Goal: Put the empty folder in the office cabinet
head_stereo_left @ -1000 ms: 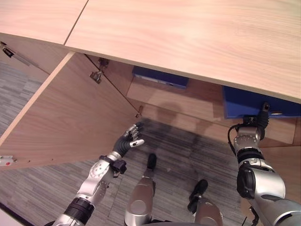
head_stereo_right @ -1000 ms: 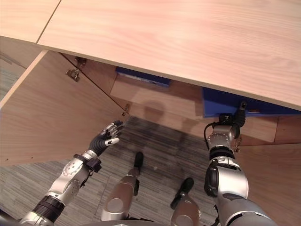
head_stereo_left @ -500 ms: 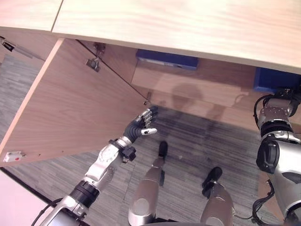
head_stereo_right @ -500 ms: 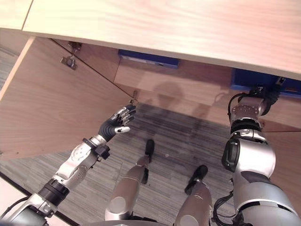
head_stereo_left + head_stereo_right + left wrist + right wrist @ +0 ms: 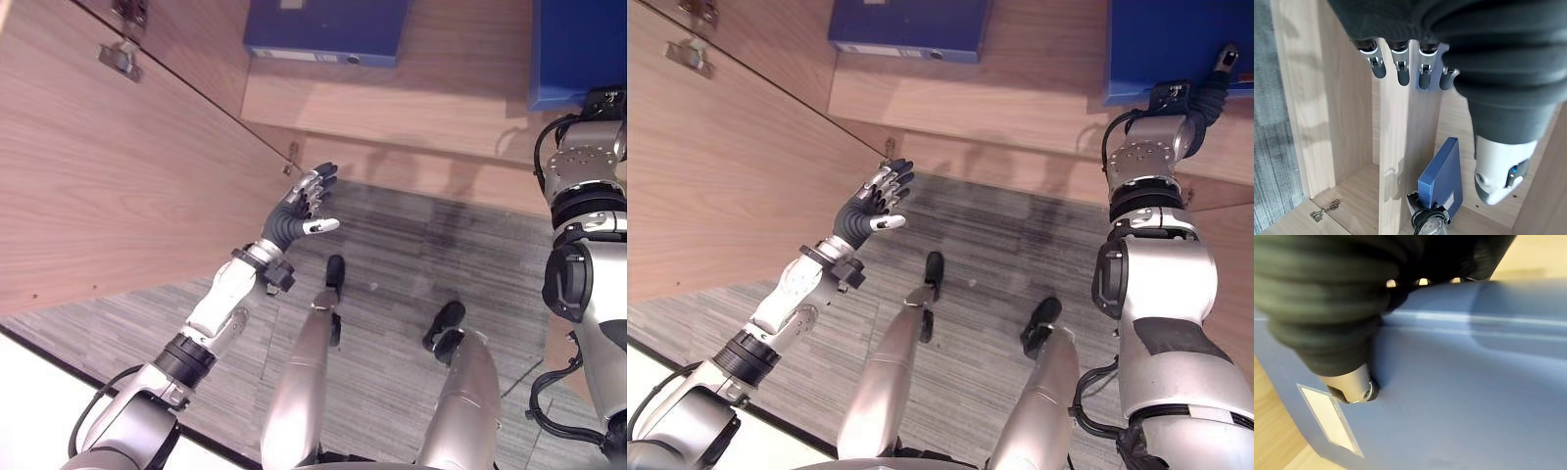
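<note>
Left eye: left hand (image 5: 294, 213) up in the air by the open cabinet door (image 5: 88, 186), fingers straight & spread, holding nothing. Two blue folders on cabinet shelf (image 5: 392, 103): one lying flat (image 5: 328, 29) twd shelf's left, 2nd (image 5: 578, 49) at its right end w/ right hand (image 5: 600, 103) on it.
Right eye: same scene; right hand reaches into shelf at the right-end folder.
Left wrist: fingers (image 5: 1400, 63) extended, empty; cabinet divider past them.
Right wrist: thumb pressed on blue folder face (image 5: 1459, 396); fingers curl over its top edge, so gripping it.
Progress: folder looks in the cabinet already; left: let go, pull arm out, prob. shut door.
Count: folders 2, open doors 2.
</note>
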`<state>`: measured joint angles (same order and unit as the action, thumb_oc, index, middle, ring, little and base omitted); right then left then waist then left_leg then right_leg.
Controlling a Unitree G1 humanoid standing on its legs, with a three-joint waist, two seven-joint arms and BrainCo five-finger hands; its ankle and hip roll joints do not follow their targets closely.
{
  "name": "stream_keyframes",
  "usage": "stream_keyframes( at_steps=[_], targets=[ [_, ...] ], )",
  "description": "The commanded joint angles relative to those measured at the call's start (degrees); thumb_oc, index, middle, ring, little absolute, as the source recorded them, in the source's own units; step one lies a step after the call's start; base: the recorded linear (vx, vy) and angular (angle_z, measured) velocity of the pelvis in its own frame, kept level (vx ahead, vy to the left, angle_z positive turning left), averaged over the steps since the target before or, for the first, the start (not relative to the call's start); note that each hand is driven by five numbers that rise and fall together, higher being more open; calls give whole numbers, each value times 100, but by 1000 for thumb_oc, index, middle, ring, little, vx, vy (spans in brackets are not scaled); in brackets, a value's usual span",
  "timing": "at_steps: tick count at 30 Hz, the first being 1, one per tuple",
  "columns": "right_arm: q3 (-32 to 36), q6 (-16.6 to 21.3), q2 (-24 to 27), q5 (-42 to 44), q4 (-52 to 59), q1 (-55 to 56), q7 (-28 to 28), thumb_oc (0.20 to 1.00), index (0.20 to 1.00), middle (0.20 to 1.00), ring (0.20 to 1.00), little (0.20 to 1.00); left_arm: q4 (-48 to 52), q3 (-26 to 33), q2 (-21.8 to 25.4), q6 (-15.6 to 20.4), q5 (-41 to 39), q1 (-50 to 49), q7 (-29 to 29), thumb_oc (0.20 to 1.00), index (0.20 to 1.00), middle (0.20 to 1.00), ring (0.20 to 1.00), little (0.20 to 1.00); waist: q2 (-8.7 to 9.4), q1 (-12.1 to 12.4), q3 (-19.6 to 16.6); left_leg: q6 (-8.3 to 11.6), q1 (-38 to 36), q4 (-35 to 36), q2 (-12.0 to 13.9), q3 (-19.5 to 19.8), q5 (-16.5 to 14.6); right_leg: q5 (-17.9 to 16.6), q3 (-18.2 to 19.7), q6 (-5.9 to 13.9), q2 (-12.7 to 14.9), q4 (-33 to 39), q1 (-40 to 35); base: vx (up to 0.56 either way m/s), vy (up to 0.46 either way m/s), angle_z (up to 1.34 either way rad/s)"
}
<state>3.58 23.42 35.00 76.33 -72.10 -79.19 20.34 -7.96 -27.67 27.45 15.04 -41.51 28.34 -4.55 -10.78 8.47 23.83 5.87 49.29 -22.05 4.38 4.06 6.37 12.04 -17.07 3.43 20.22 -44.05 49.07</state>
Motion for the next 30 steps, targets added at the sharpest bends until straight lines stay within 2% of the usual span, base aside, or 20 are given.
stream_keyframes(
  at_steps=[1,6,12,14,15,16,18,19,20,21,22,23,26,28,29,30],
  targets=[
    [-495,194,455,-437,303,-441,-102,200,200,200,200,200,280,352,-6,391,-163,-38,49,1000,1000,1000,1000,1000,242,111,-384,43,161,-603,14,12,-1120,196,115,594,-296,202,151,18,-28,-4],
    [-914,201,403,-493,279,-935,-15,200,200,200,200,200,466,346,113,371,-109,-78,117,1000,1000,1000,1000,1000,323,98,-458,5,541,-777,5,57,-1210,302,194,575,-266,-88,602,51,-25,-2],
    [-1220,269,94,-558,383,-1300,109,200,200,200,200,200,576,384,231,373,-58,-86,232,1000,1000,1000,1000,1000,418,54,-552,-34,470,-692,14,108,-1275,397,264,471,-433,-86,662,69,-51,-2],
    [-1208,350,-5,-522,444,-1285,192,200,200,200,200,200,506,405,222,342,-76,-103,315,1000,1000,1000,1000,1000,496,16,-578,-50,266,-719,50,160,-1391,530,287,337,-577,-32,485,64,-140,-4],
    [-1148,390,-30,-572,485,-1224,245,200,200,200,200,200,512,380,259,326,-110,-164,337,1000,1000,1000,1000,1000,567,9,-427,-27,140,-1021,85,168,-1439,580,235,184,-643,-18,202,45,-136,-11],
    [-1138,388,-27,-582,488,-1233,254,200,200,200,200,200,513,378,271,327,-115,-152,338,1000,1000,1000,1000,1000,558,5,-391,-21,141,-1067,85,184,-1449,590,221,177,-644,-24,174,32,-163,-10],
    [-1089,415,35,-536,532,-1251,283,200,200,200,200,200,459,327,246,368,-226,-13,333,1000,1000,1000,1000,1000,691,-3,-235,127,389,-1527,73,221,-1345,697,132,52,-633,55,-10,16,-121,4],
    [-1060,405,104,-522,532,-1225,292,200,200,200,200,200,420,304,197,384,-322,5,311,1000,1000,1000,1000,1000,713,21,-221,146,462,-1445,44,204,-1242,734,71,48,-655,74,-112,103,-116,15],
    [-1028,411,199,-473,588,-1189,277,200,200,200,200,200,360,249,128,342,-360,41,270,1000,1000,1000,1000,1000,690,48,-199,141,499,-1155,25,118,-1002,790,-11,88,-729,113,-296,301,47,30],
    [-1031,457,312,-453,716,-1207,288,200,200,200,200,200,263,212,89,313,-358,39,245,1000,1000,1000,1000,1000,559,208,-171,68,578,-236,141,-285,-341,948,-138,96,-972,181,-661,278,57,41],
    [-1047,464,333,-457,733,-1199,304,200,200,200,200,200,255,199,66,316,-363,52,238,1000,1000,1000,1000,1000,571,231,-170,86,474,-71,153,-315,-282,965,-105,83,-999,252,-701,282,118,38],
    [-1072,540,247,-433,738,-1148,383,200,200,200,200,200,191,199,90,336,-400,30,261,1000,1000,1000,1000,1000,572,337,-189,54,193,443,298,-442,-272,1110,-97,72,-1108,288,-739,128,26,12],
    [-984,594,146,-436,966,-1093,308,200,200,200,200,200,153,177,171,337,-477,127,140,1000,1000,1000,1000,1000,762,436,-91,-28,208,444,55,-359,-279,1086,0,115,-1132,350,-895,135,23,-16],
    [-894,548,30,-403,977,-979,255,200,200,200,200,200,73,244,249,377,-514,166,102,1000,1000,1000,1000,1000,897,460,-196,-49,233,488,-67,-317,-309,993,9,197,-1058,576,-1042,195,61,-24],
    [-827,542,-122,-289,940,-889,187,200,200,200,200,200,106,289,365,357,-545,195,76,1000,1000,1000,1000,1000,1062,469,-322,-78,199,544,-106,-289,-364,862,62,325,-1035,761,-1174,203,57,8],
    [-823,536,-160,-257,909,-850,195,200,200,200,200,200,136,298,419,351,-557,239,73,1000,1000,1000,1000,1000,1138,483,-356,-82,140,591,-150,-262,-397,821,75,393,-1041,881,-1310,180,49,6]
  ],
)
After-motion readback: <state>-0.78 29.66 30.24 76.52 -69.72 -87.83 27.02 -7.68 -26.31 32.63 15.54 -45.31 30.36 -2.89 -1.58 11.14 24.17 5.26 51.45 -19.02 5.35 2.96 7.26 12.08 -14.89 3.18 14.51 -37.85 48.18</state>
